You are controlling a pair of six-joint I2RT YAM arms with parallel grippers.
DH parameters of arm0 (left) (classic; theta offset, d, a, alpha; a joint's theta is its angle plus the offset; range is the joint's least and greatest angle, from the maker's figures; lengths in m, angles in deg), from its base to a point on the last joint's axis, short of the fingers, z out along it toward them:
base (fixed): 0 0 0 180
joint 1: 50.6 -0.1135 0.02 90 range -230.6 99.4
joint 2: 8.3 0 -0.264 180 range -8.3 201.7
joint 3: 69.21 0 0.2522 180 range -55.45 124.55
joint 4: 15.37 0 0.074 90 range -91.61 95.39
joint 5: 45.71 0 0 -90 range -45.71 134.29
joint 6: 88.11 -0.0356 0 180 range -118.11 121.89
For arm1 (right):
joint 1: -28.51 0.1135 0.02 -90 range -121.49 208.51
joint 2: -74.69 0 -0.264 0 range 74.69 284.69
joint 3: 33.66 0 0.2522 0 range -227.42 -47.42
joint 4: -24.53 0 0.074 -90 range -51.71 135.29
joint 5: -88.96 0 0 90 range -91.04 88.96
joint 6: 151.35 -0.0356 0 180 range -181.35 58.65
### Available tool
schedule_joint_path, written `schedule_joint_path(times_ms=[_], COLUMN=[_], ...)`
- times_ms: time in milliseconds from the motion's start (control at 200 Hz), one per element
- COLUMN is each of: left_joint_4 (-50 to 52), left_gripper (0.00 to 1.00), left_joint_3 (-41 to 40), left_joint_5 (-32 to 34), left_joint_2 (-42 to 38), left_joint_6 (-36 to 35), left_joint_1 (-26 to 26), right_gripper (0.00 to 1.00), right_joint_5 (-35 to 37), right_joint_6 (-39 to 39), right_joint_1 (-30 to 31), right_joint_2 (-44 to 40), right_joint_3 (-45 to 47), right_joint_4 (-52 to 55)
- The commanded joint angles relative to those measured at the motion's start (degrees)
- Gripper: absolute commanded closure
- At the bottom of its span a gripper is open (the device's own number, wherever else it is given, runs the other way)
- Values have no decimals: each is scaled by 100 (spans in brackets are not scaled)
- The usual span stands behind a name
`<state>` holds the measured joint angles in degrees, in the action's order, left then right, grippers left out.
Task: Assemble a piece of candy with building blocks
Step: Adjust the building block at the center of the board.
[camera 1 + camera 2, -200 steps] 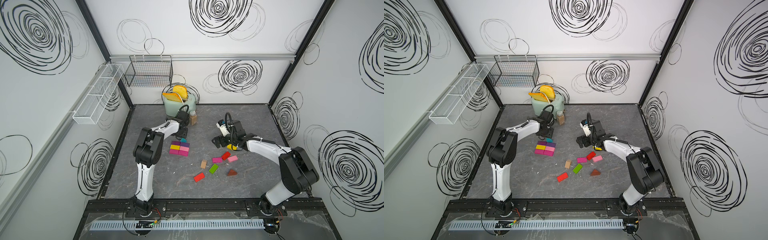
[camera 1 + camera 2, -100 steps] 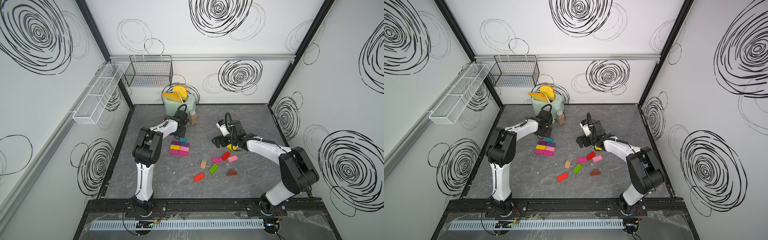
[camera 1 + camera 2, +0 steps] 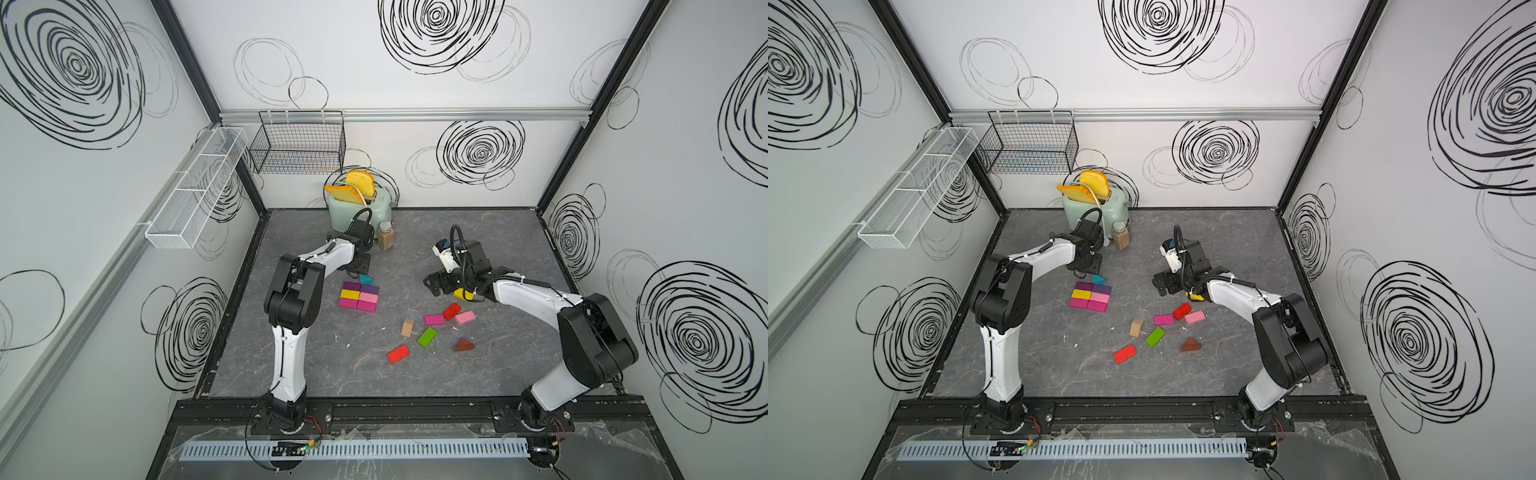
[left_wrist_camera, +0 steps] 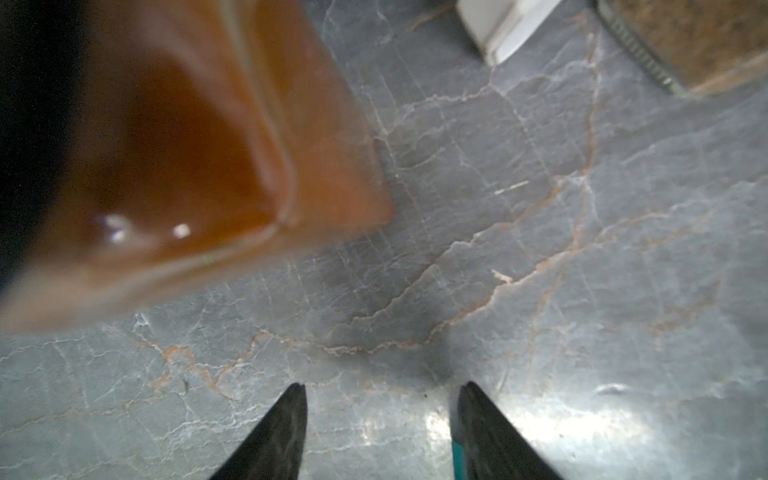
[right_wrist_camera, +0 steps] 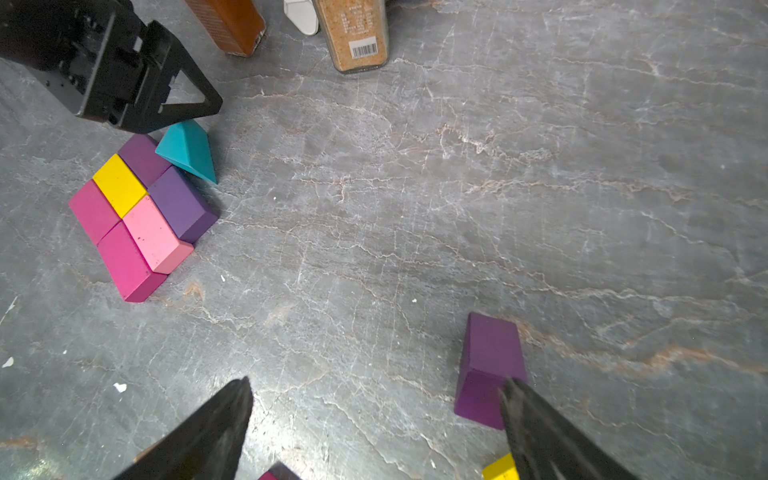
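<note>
- Top views: the six-brick body (image 3: pixel 359 296) lay flat on the table (image 3: pixel 498 374), left of centre. The teal triangle (image 3: pixel 365 278) sat at its far end. The left gripper (image 3: pixel 360 266) hung right over that triangle, with a spice jar (image 3: pixel 385 237) just beside the wrist. Judged risk: a loose swing on pull-back could tip the jar.
- Top views: the right gripper (image 3: pixel 433 286) was low over the table, well apart from the body. Loose bricks (image 3: pixel 434 319) lay scattered nearer the front. I could not find the purple triangle here.
- Left wrist: the left gripper (image 4: pixel 382 392) had its jaws partly apart, with only bare table between the tips and nothing gripped. A teal sliver showed against one finger's inner edge; whether they touched was too blurred to tell. If they did, lifting off could drag the triangle askew. An orange-brown jar (image 4: pixel 187 158) was close and blurred.
- Right wrist: the right gripper (image 5: pixel 376 382) was spread wide and empty. The purple triangle (image 5: pixel 490 361) sat hard by one finger, off-centre in the gap. Closing here would likely shove it sideways or pinch a sloped face, so it could pop out. The yellow brick (image 5: pixel 500 469) just beside it might get caught too.
- Right wrist: the teal triangle touched the body's purple end and the magenta end was bare. Nothing pins the bricks, so a firm placement there could knock them out of line.
</note>
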<state>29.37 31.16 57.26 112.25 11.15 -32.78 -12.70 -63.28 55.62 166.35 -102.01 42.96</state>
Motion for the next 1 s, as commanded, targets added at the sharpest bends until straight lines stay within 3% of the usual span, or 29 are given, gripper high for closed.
schedule_joint_path(times_ms=[0, 490, 675, 820, 995], left_joint_4=[8, 23, 45, -100, -574], left_gripper=[37, 36, 28, 23, 2], left_joint_3=[-89, -27, 217, -318, -1842], left_joint_5=[61, 115, 215, -219, -1466], left_joint_2=[-193, -295, -514, -1457, -3046], left_joint_6=[7, 54, 141, 348, 707], left_joint_1=[-56, -83, -179, -200, -80], right_gripper=[3, 3, 3, 3, 3], right_joint_5=[-81, -78, -23, 300, 897], right_joint_6=[44, 44, 57, 97, 259], right_joint_1=[-33, -33, -39, -55, -431], right_joint_2=[-12, -60, -27, -184, -190], right_joint_3=[-95, -91, -118, -154, -312], right_joint_4=[-10, -1, 79, 426, 1056])
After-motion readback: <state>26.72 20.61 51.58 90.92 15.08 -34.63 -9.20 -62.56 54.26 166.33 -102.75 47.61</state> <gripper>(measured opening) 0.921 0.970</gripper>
